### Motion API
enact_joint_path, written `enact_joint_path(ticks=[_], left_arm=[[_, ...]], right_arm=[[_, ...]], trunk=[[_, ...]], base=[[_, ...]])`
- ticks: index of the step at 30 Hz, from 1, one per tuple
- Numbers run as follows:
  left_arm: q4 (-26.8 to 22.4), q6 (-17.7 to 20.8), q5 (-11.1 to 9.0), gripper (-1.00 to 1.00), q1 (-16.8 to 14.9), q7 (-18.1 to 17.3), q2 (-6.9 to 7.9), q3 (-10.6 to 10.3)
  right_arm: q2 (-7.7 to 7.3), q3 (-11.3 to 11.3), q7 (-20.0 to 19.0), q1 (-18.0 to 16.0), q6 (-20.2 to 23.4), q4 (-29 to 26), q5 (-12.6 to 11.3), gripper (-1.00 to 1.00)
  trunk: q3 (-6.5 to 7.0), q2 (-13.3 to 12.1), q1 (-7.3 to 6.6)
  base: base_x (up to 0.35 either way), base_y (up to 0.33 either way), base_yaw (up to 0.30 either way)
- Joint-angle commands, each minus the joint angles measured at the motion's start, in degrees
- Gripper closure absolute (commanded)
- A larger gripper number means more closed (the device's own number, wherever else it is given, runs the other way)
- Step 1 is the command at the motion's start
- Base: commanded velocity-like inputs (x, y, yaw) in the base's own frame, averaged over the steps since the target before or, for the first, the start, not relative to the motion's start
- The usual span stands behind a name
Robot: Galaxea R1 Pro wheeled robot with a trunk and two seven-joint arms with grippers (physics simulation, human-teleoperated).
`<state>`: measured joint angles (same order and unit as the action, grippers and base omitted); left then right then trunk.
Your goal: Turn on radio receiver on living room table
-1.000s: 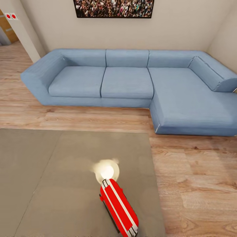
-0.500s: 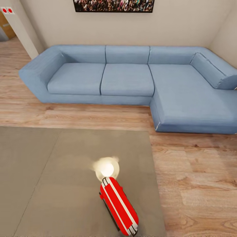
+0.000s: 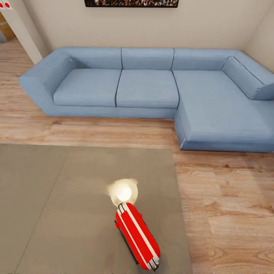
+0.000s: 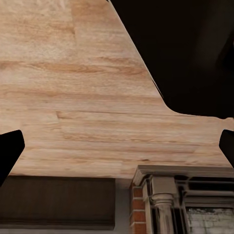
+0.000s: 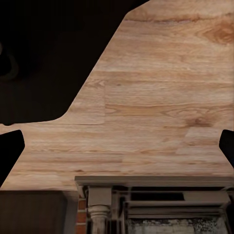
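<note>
Both arms hang pointing down at the wood floor [image 4: 73, 97], left gripper [image 4: 117, 146] and right gripper [image 5: 117, 146] spread wide, while the red radio [image 3: 137, 236] lies on the grey table [image 3: 57, 213] near its right edge.

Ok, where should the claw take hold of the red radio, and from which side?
Probably across the radio's narrow middle, coming down from above. It lies flat on the table as a long rounded case, so its two long sides are the closest pair of faces, and nothing stands beside them.
</note>
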<state>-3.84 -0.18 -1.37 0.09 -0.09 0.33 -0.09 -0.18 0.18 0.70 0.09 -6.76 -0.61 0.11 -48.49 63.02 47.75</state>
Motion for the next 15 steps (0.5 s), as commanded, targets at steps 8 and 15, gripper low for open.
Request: enact_joint_path(ticks=[8,15], left_arm=[[0.05,0.0,0.03,-1.0,0.0,0.0,-0.07,0.2],[0.03,0.0,0.11,-1.0,0.0,-0.04,-0.11,0.24]], right_arm=[[-0.08,0.06,0.0,0.0,-0.01,0.0,0.13,-1.0],[-0.04,0.01,0.0,0.0,-0.12,0.0,0.26,-1.0]], trunk=[[-0.38,0.0,0.0],[-0.41,0.0,0.0]], base=[[0.0,0.0,0.0],[0.0,0.0,0.0]])
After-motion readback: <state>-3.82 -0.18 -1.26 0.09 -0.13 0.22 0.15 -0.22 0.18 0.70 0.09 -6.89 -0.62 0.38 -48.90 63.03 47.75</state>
